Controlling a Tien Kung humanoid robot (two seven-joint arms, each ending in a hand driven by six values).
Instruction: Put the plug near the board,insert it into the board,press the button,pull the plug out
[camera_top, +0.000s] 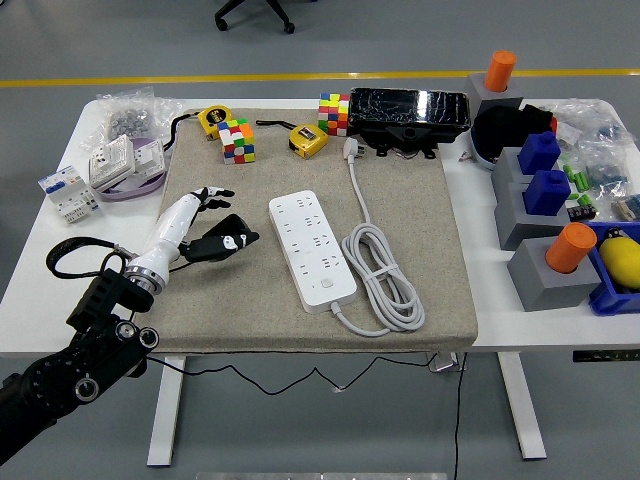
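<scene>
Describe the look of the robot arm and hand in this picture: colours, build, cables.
Only the left arm shows. It is black, built of chunky segments with round joint housings and small bolt heads. A silver-white metallic cuff forms the wrist. The left hand has a white back and five slim fingers with black joints and tips, plus a black palm section. A black cable loops out beside the forearm.

Bright, even overhead light; soft short shadows under power strip (312, 252) and cable coil (385, 277). Glare on black wrapped box (410, 110). Focus sharp; slight edge distortion.
</scene>
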